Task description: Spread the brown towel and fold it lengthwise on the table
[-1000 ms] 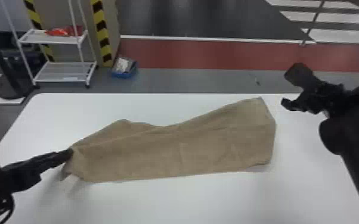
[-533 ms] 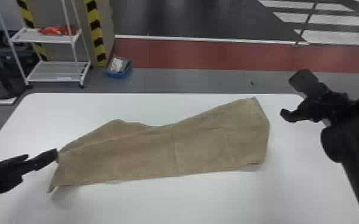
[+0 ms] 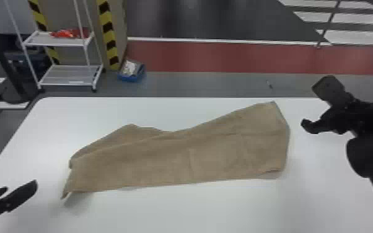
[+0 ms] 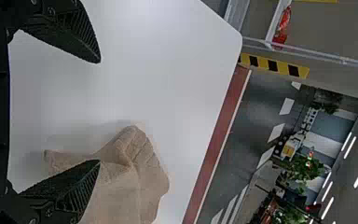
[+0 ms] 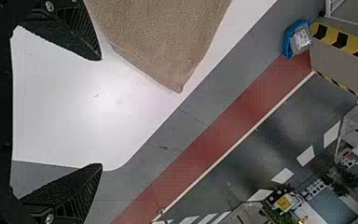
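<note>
Jaws spread wide with nothing between them, our left gripper [image 4: 99,112] waits just off the left end of the brown towel [image 3: 179,161]; our right gripper [image 5: 101,112], also wide and empty, is apart from the towel's right end. The towel lies across the white table [image 3: 195,210] in a long, uneven strip, its far edge dipping mid-length and a second layer showing at the far left. We judge the lengthwise fold roughly made but in need of squaring. The cloth looks light, soft and limp, with little risk of slipping from a pinch; lifting one layer alone could skew it. We would take hold at the end corners and draw them evenly apart. Beyond the towel, a blue bin [image 3: 131,76] sits on the floor.
</note>
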Available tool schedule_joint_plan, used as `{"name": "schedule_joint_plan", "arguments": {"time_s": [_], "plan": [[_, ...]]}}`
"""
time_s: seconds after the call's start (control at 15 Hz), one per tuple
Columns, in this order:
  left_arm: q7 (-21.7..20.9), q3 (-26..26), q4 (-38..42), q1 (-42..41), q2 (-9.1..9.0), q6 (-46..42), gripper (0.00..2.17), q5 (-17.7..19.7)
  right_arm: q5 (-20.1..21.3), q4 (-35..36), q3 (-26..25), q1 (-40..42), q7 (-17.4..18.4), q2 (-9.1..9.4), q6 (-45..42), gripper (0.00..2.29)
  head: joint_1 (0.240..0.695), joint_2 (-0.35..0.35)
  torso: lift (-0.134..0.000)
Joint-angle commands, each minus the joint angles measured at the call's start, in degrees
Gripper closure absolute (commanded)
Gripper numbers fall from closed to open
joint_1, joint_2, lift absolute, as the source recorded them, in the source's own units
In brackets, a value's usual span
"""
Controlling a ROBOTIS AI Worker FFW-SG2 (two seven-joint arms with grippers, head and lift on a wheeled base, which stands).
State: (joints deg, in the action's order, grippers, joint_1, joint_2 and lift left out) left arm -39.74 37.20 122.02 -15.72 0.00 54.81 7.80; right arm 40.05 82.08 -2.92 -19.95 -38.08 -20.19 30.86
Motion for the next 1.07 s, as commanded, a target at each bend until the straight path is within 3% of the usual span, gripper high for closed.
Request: {"name": "schedule_joint_plan", "arguments": {"time_s": [0.0,0.27,0.53,1.0], "plan": [[-1.6,0.8,0.2,-2.6,-0.15,-3.7,0.14,1.0,-0.4,0.1,0.3,-0.4,-0.2,0.42,1.4,0.08,0.695,-0.043,-0.124],[-3.8,-1.2,-5.4,-5.1,-0.15,-24.1,0.12,-1.6,-2.0,2.7,1.0,-0.4,-1.1,0.86,5.3,0.08,0.695,-0.031,-0.124],[-3.1,-4.2,-11.7,-7.1,-0.15,-41.8,0.12,-6.0,-3.1,3.6,1.0,-0.5,-1.2,0.24,6.0,0.08,0.695,-0.021,-0.124],[-4.6,-7.9,-12.7,-11.4,-0.15,-50.1,0.21,-7.8,-4.9,3.6,1.3,-1.6,-1.1,-0.64,5.7,0.07,0.695,-0.06,-0.124]]}}
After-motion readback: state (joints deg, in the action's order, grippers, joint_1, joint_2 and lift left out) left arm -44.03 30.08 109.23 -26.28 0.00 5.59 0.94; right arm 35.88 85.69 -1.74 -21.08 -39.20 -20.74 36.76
